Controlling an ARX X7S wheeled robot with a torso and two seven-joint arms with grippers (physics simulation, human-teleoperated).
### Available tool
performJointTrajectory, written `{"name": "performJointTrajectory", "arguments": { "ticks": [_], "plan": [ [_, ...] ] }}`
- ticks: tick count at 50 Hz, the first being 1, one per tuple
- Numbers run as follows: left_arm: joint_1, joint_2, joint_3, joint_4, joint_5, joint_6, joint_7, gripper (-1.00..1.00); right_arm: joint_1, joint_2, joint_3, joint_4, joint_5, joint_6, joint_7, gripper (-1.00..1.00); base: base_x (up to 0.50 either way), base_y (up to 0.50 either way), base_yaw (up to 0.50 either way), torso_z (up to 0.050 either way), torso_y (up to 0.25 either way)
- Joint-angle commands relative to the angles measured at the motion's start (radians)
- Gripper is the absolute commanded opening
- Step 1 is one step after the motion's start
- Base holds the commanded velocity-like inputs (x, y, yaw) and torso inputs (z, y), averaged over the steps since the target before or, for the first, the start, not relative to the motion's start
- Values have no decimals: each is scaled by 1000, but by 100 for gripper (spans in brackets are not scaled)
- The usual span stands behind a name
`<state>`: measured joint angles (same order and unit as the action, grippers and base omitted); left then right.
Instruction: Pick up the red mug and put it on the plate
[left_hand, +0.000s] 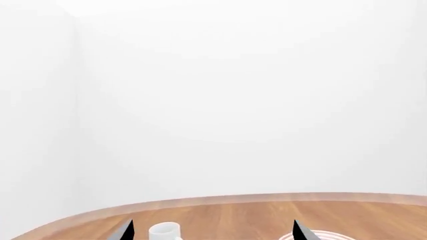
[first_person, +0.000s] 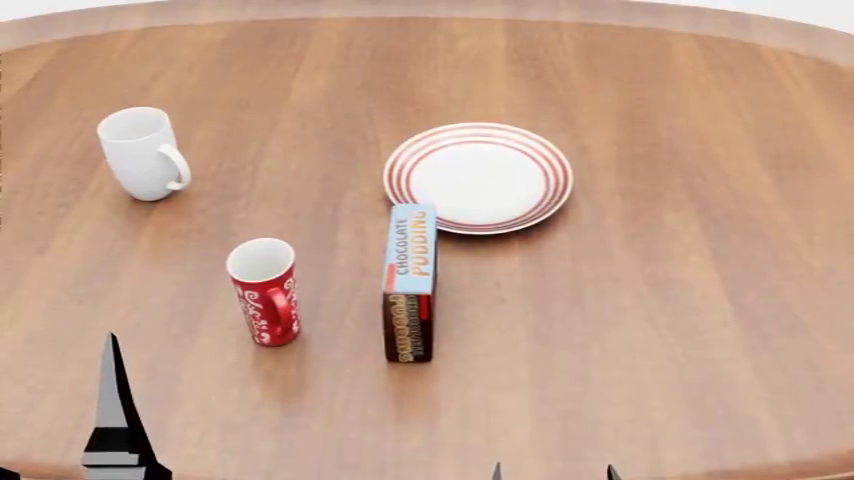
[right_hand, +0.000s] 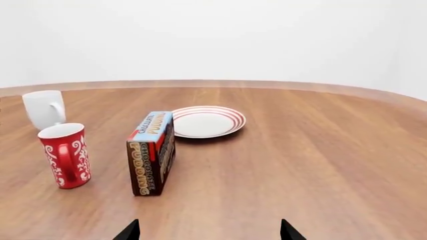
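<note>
The red mug (first_person: 264, 291) stands upright on the wooden table (first_person: 694, 300), toward the robot's left, handle turned to the near side; nothing touches it. In the right wrist view the mug (right_hand: 65, 155) shows white swirls on red, a white inside and its loop handle facing the camera. Just to its right, apart from it, a chocolate pudding box (first_person: 410, 282) stands on a long narrow edge, its length running away from the robot; the far end of the box comes just beside the near rim of the plate (first_person: 478, 177), and whether they touch I cannot tell. The plate lies flat beyond the box, white with red rings, nothing on it; the right wrist view gives it (right_hand: 207, 121) behind the box (right_hand: 153, 152). A white mug (first_person: 143, 153) stands upright well behind the red one, farther left, handle to the right; it is well apart from the plate.

The left gripper (left_hand: 212, 231) shows only two dark fingertips, spread wide with nothing between them, the white mug (left_hand: 165, 231) beyond; the right gripper (right_hand: 210, 231) likewise shows two tips set wide apart, holding nothing, well short of the box and mug.
</note>
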<state>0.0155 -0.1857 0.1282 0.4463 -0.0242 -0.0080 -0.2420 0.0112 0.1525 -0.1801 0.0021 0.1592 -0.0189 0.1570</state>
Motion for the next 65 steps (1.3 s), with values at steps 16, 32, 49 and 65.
{"name": "performJointTrajectory", "arguments": {
  "ticks": [16,32,49,65],
  "plan": [
    [5,-20,10,14,-14,-3,-15,100,5,13,-20,7,9,-7,14,100,0,125,0,0,0],
    [-10,-32,15,28,-22,-22,-22,100,3,22,-30,-3,15,-4,23,100,0,183,0,0,0],
    [-10,-41,20,35,-28,-23,-31,100,5,30,-39,-4,22,-4,32,100,0,182,0,0,0],
    [-12,-49,28,34,-30,-24,-39,100,7,36,-46,0,30,-10,38,100,0,183,0,0,0]
  ]
}}
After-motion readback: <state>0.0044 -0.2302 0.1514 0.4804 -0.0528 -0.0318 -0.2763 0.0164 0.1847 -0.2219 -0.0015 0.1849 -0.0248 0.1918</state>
